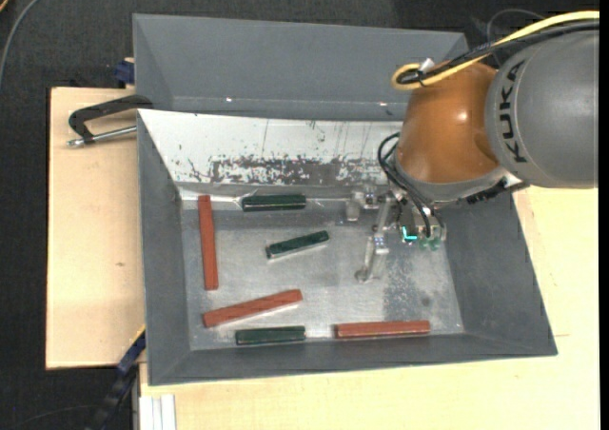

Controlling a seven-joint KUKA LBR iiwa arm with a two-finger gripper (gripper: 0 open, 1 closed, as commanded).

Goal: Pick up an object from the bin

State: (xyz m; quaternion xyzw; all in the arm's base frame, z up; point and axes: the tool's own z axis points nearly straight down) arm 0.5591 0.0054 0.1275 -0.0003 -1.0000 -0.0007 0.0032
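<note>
The red stick [381,328] along the bin's [495,266] near wall lies close to your end effector [369,269], whose opening cannot be told, so line up across its narrow width, clear of that wall.

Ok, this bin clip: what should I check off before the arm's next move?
1. Gripper inside the bin walls: ok, it is over the floor right of centre.
2. A thing directly under it: not ok, bare floor there.
3. Nearest target free: ok, the tilted dark green stick to its left lies alone.
4. Red-brown stick by the front wall apart from the gripper: ok.
5. Height above the floor: cannot tell.
</note>
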